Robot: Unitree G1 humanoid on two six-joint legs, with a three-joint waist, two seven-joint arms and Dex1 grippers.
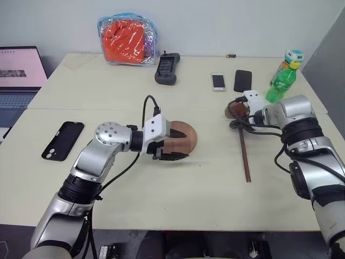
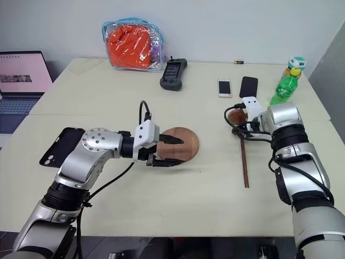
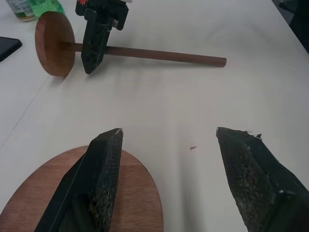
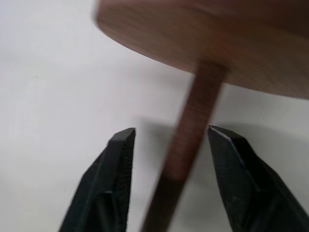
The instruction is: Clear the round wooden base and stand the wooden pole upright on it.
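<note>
My right gripper (image 2: 241, 120) covers the wooden pole (image 1: 245, 156) where it meets its small end disc, so I cannot tell contact there. My left gripper (image 1: 175, 145) hides the near edge of the round wooden base (image 2: 186, 147). A laptop (image 1: 19, 75) is cut off by the picture's left edge.

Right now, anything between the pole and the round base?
Nothing lies on the table between the wooden pole and the round wooden base. But the left gripper hangs over the base, one finger above its top.
</note>
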